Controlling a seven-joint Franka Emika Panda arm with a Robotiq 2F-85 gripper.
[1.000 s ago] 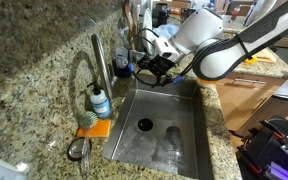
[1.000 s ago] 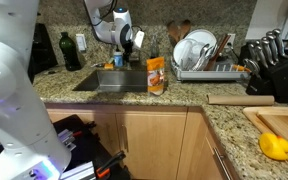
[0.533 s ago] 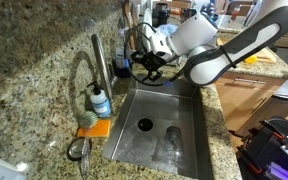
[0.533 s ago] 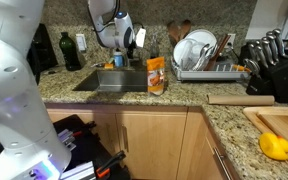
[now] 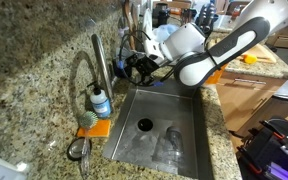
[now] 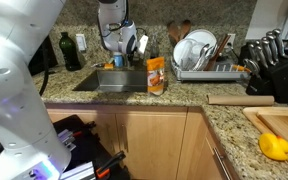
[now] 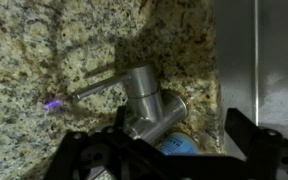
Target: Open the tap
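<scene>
The tap (image 5: 96, 62) is a brushed-silver faucet with a slim upright post and an arched gooseneck, standing on the granite behind the sink. In the wrist view I see the tap (image 7: 141, 97) from above, with its thin lever pointing left. My gripper (image 5: 134, 68) hovers just to the right of the post, at about its upper half. In the wrist view the gripper (image 7: 166, 150) is open, with black fingers spread at the bottom edge and nothing between them. It does not touch the tap. The arm also shows in an exterior view (image 6: 122, 45).
A blue-labelled soap bottle (image 5: 101, 101) stands at the tap's base over an orange sponge (image 5: 94, 127). The steel sink (image 5: 164, 135) lies below. An orange bag (image 6: 156, 75), a dish rack (image 6: 230, 71) and a knife block (image 6: 274, 60) stand along the counter.
My gripper has moved left, closer to the tap post, and the arm has swung with it. The tap and bottle have not moved.
</scene>
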